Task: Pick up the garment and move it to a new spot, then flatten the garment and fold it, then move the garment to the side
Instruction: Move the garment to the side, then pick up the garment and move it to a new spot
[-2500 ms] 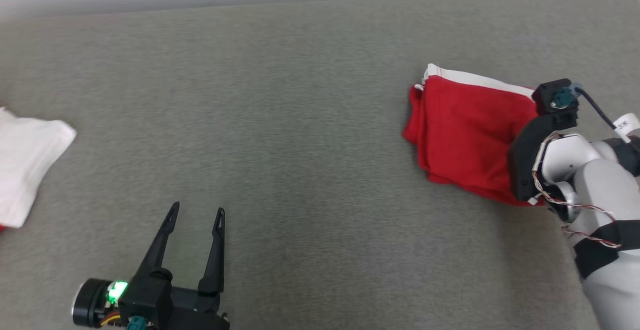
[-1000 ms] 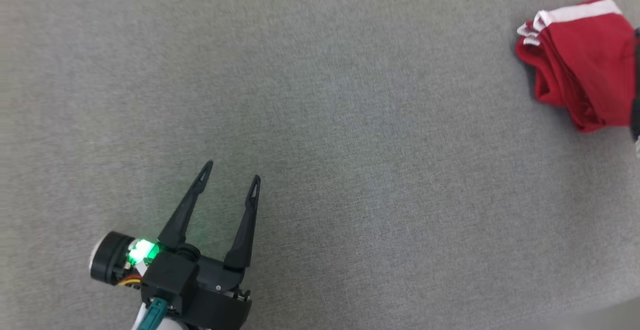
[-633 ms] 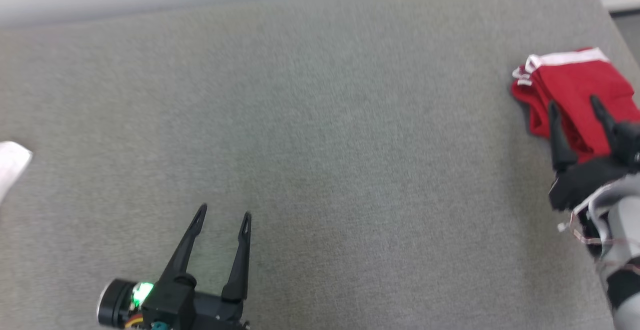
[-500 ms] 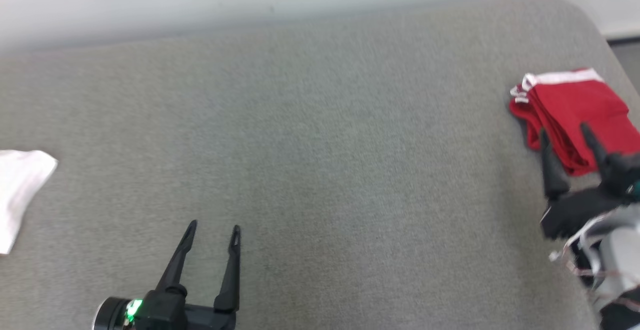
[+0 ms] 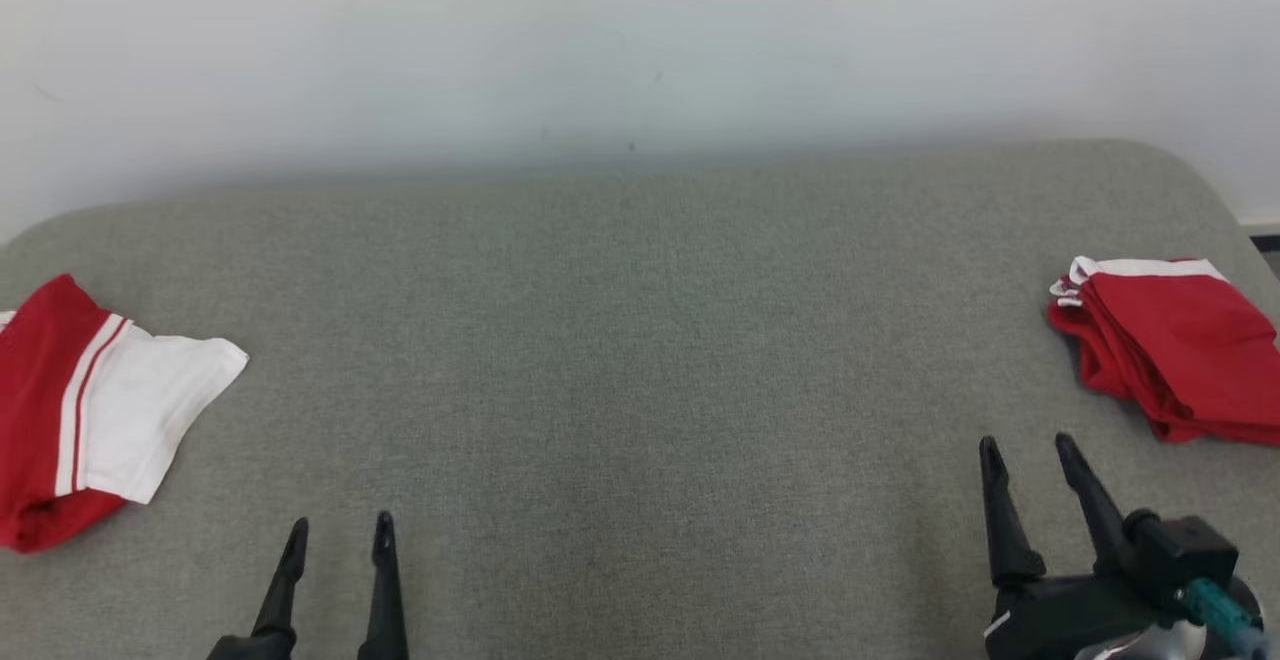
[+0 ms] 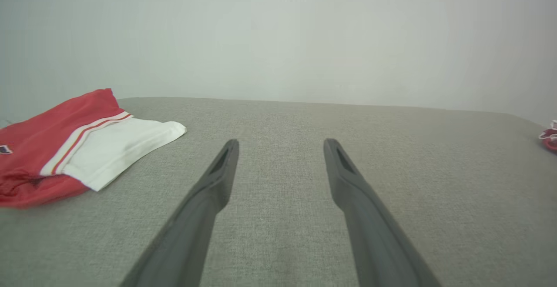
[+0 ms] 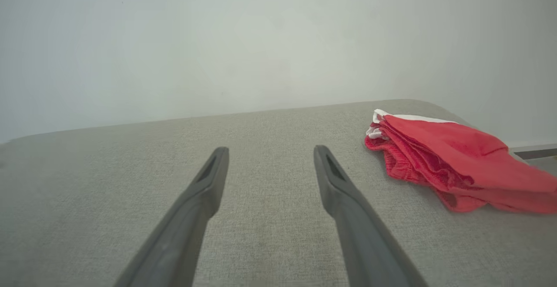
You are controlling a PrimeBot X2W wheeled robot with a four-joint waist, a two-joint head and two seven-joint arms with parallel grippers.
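A folded red garment (image 5: 1180,340) with a white band lies at the right end of the grey padded surface (image 5: 640,340); in the right wrist view the folded red garment (image 7: 448,161) sits ahead and to the right of my fingers. My right gripper (image 5: 1026,445) is open and empty, nearer to me than the garment and apart from it. At the lower left my left gripper (image 5: 340,525) is open and empty over bare fabric. Both wrist views show spread fingers with nothing between them: left gripper (image 6: 282,143), right gripper (image 7: 270,150).
A second garment (image 5: 110,410), red with a white part and stripes, lies at the surface's left end, also in the left wrist view as the second garment (image 6: 87,148). A pale wall (image 5: 640,40) rises behind. The surface rounds off at the far right corner.
The head camera has swung and tilted up, bringing the wall and both garments into view. My right gripper has drawn back off the folded red garment, which stays lying at the right end.
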